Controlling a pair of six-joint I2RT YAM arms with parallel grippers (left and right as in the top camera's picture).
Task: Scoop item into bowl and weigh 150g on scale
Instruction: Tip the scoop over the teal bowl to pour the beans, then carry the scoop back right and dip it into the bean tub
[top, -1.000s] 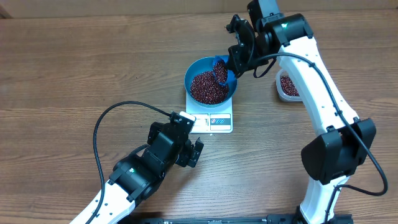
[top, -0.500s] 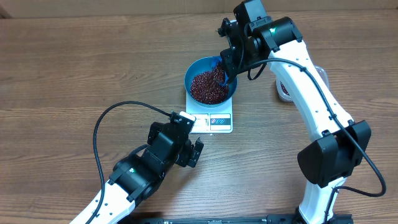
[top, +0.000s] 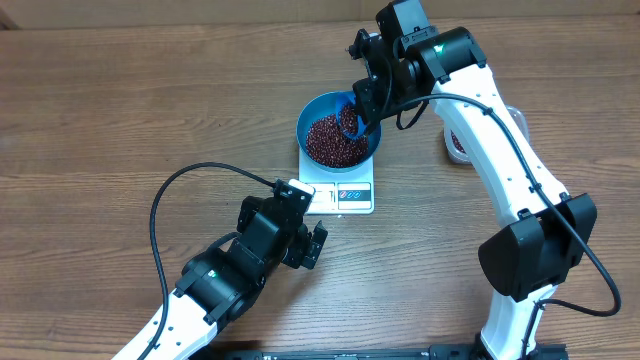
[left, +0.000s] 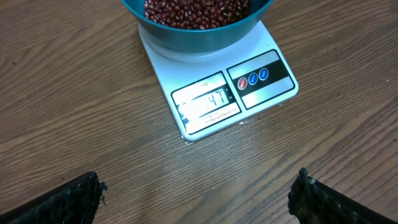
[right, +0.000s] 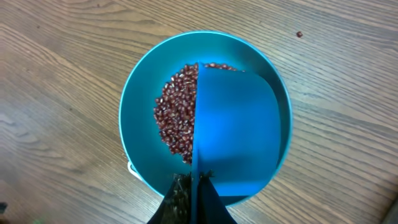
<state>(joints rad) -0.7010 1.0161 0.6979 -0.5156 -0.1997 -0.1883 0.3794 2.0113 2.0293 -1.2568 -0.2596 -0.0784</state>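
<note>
The right gripper (top: 366, 105), pinching the scoop (right: 239, 134), was over the bowl's (top: 300, 128) right rim, upper centre, tipping beans (top: 328, 142) in. The bowl sat on the scale (top: 352, 197), ready for checking the weight; the left gripper (left: 196, 194) hung spread below.

one bowl (top: 301, 128), one scale (top: 346, 198), one scoop (right: 236, 137)

White-shelled left arm (top: 185, 315) and right arm (top: 505, 130) have black joints and looping black cables (top: 153, 230). The left tool (left: 198, 186) has rough black fingers (left: 78, 199).
</note>
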